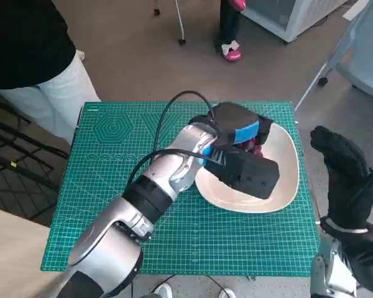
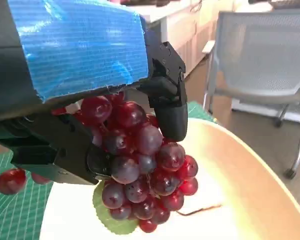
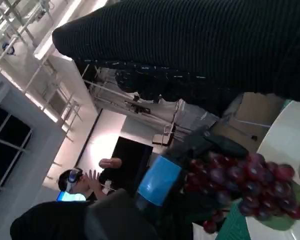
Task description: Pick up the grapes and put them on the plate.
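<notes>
Left robot hand grasping grapes over plate; right robot hand released beside table

- Left hand holds grapes over the plate, near the worktop's right edge.
- Right hand is raised off the worktop's right edge, fingers apart, holding nothing.

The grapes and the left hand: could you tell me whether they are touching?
Touching. The left wrist view shows the left hand gripping the grapes, its black fingers pressed against the bunch.
</notes>
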